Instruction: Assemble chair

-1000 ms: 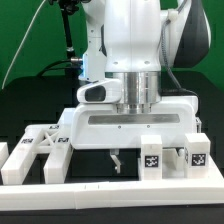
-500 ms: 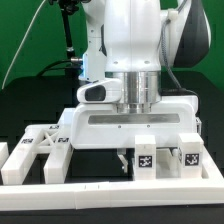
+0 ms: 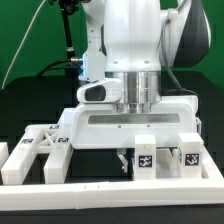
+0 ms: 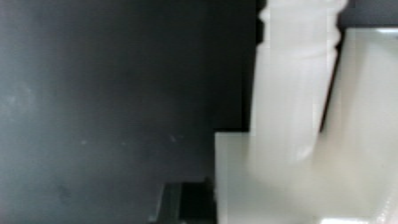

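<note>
In the exterior view my big white gripper (image 3: 134, 164) hangs low over the table. One dark finger (image 3: 122, 162) shows beside a white tagged chair piece (image 3: 147, 157); the other finger is hidden behind that piece. A second tagged post of the same piece (image 3: 192, 157) stands just to the exterior view's right. A cross-braced chair frame (image 3: 40, 146) lies at the exterior view's left. In the wrist view the white piece (image 4: 294, 120) stands tall, and the dark finger (image 4: 187, 200) rests against its base. The gripper looks shut on this piece.
A long low white border rail (image 3: 110, 190) runs along the front edge. Another white block (image 3: 4, 158) sits at the exterior view's far left. The table is black, with a green backdrop behind the arm.
Between one second and half a second ago the visible finger moved toward the tagged piece, and both tagged posts shifted slightly to the exterior view's left. Nothing has moved since.
</note>
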Motion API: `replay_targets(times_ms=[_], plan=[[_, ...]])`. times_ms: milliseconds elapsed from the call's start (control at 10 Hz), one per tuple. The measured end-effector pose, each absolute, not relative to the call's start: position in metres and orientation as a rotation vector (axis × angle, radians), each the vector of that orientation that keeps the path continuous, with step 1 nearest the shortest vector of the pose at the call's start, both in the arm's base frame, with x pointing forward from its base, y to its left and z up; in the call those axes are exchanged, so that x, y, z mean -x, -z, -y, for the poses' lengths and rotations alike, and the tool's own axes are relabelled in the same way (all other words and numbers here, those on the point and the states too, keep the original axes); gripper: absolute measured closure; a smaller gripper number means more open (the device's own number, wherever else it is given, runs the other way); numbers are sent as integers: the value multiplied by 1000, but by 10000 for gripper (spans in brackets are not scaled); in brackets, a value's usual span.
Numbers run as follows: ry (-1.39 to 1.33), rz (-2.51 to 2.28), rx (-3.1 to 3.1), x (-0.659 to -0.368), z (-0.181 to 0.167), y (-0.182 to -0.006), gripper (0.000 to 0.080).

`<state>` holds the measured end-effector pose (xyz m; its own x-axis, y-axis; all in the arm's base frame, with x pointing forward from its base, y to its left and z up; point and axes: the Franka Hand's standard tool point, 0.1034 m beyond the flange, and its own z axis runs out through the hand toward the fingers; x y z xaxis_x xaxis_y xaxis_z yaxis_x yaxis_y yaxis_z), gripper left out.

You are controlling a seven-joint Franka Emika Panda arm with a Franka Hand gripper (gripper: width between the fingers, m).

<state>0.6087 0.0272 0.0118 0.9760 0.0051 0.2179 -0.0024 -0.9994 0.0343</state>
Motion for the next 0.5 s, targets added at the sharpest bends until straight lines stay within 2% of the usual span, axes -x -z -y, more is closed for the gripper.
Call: replay_targets(times_ms=[200, 300, 400, 500], plan=[[-294, -118, -3087, -590, 11, -27, 765], [-187, -138, -3122, -576, 30, -41, 765], [-137, -110, -3144, -569, 44, -66, 765], [-51, -84, -3161, -559, 48, -81, 765]])
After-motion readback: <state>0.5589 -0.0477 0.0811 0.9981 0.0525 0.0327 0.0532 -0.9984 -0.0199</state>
